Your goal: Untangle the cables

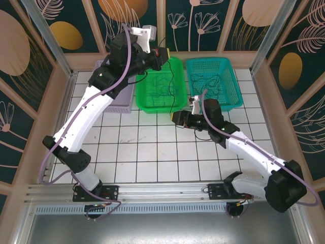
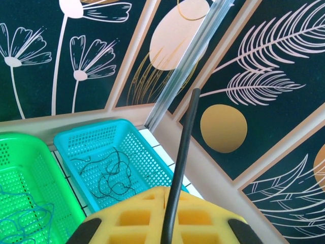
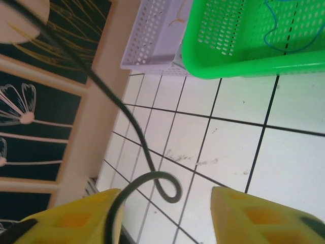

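from above, you saw black cables (image 1: 210,81) in the teal basket (image 1: 237,91), beside the green basket (image 1: 158,109). at your left wrist, the left gripper (image 2: 167,203) pinched a black cable (image 2: 182,152); blue cables (image 2: 25,221) lay in the green basket. at your right wrist, the right gripper (image 3: 162,218) gaped, the black cable looping before it, lavender basket (image 3: 152,30) beyond.

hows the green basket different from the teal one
The green basket is bright green, the teal basket blue-green. The green basket holds blue wires; the teal basket, on its right, holds black wires. Both are perforated rectangular plastic baskets.
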`<state>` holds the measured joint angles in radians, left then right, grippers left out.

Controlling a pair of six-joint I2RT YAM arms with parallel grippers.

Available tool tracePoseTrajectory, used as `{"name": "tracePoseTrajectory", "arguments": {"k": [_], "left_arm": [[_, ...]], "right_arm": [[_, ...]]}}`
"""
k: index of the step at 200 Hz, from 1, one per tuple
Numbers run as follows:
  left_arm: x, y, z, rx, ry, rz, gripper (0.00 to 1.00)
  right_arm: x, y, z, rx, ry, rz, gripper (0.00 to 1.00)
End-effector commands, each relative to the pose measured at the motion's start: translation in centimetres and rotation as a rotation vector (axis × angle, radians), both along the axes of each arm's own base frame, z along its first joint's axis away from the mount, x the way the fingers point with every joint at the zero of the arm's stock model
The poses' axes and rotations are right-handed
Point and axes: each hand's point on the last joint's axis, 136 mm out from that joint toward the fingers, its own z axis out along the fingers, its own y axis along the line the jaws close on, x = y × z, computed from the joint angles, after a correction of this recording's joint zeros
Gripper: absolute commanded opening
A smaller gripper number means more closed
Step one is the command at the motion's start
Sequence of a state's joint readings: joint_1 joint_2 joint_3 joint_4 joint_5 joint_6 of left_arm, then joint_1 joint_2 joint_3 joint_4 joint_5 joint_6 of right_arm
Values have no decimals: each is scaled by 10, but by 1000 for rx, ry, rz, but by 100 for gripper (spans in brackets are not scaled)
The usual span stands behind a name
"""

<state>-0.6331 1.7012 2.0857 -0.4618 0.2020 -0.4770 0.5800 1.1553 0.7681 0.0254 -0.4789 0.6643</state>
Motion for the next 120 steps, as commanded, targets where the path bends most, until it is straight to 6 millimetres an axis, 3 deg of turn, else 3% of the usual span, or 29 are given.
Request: {"name": "tracePoseTrajectory", "arguments": {"k": [1, 17, 22, 27, 46, 78, 120], "left_arm": [[1, 3, 11, -21, -14, 3, 0], [6, 10, 13, -27, -17, 17, 0], [7, 13, 15, -30, -19, 23, 0], [19, 10, 3, -18, 4, 30, 0], [33, 19, 2, -26, 17, 49, 0], [55, 33, 10, -66, 6, 73, 0], [90, 69, 37, -194, -38, 129, 0]], "right_arm": [[6, 10, 24, 25, -78, 3, 32], [4, 8, 17, 4, -60, -6, 21], [4, 7, 16, 0, -56, -9, 21], [3, 6, 12, -8, -48, -10, 21], [-3, 3, 7, -22, -30, -5, 21], [-12, 5, -4, -67, -13, 23, 0], [-31, 16, -42, -248, 39, 67, 0]]}}
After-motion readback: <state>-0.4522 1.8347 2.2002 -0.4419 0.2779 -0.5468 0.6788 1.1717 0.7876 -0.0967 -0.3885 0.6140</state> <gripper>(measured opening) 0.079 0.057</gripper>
